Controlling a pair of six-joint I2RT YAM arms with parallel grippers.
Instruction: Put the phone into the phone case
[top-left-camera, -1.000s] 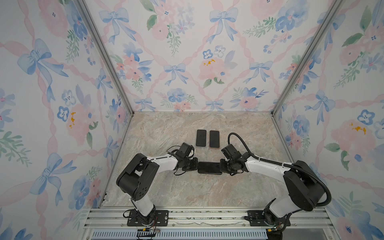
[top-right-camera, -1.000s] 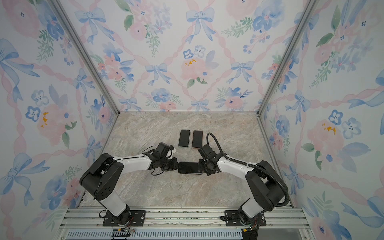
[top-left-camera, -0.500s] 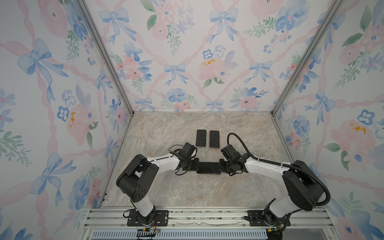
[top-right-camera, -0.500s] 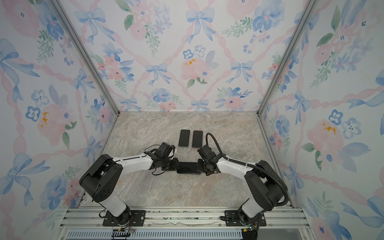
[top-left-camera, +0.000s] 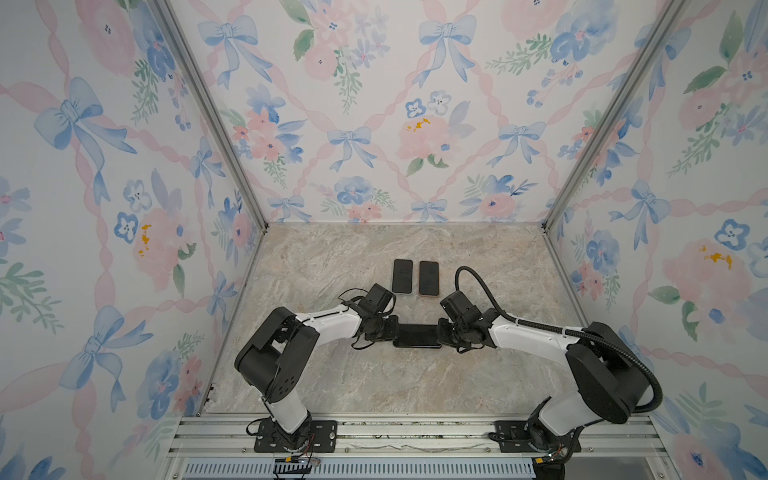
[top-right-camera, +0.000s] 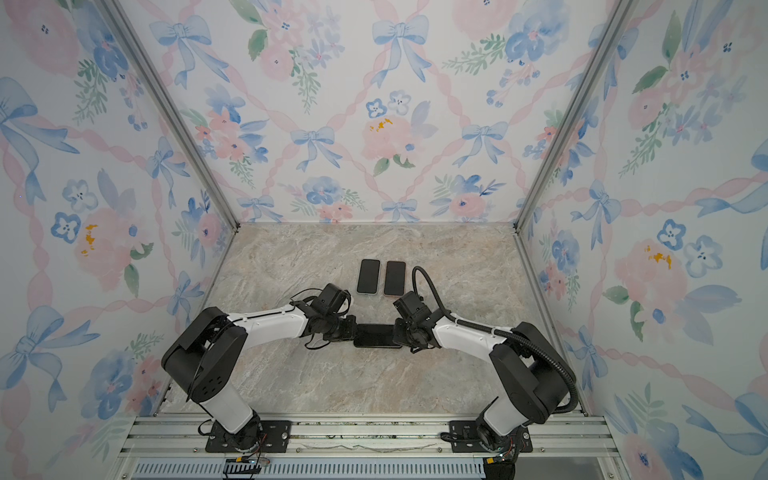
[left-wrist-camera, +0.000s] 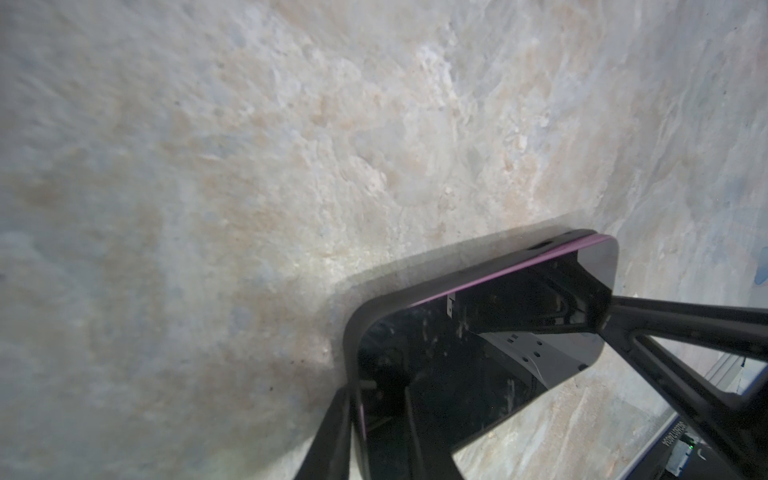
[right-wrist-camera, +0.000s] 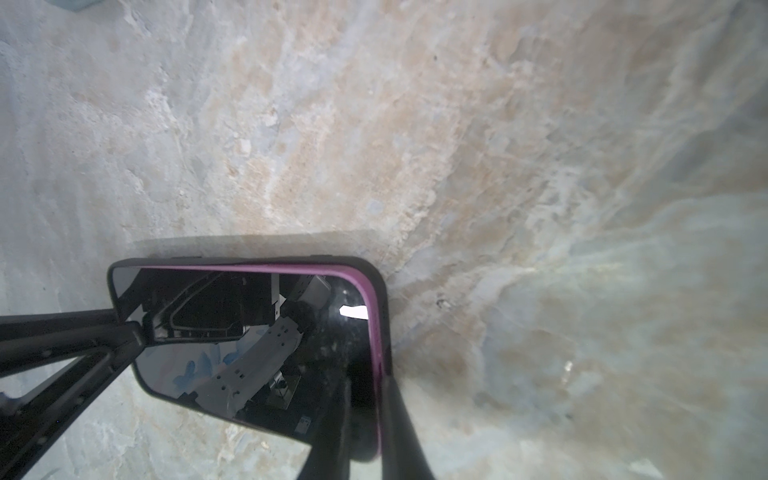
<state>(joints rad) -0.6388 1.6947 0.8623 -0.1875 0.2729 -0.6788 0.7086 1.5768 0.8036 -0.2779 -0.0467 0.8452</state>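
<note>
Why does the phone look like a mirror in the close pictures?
In the left wrist view the phone has a glossy screen reflecting dark shapes; in the right wrist view it catches a white glint and blue patches; in both top views it looks black.

Tabletop (top-left-camera: 374, 382) bare toward front and sides; pair of dark phones (top-left-camera: 402, 276) behind the cased phone (top-left-camera: 417, 336); left tool (top-left-camera: 394, 332) and right tool (top-left-camera: 440, 333) occupy its ends.

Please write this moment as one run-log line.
phone: lying in phone case, purple edge showing | left gripper: at one end | right gripper: at opposite end | grips: unclear
</note>
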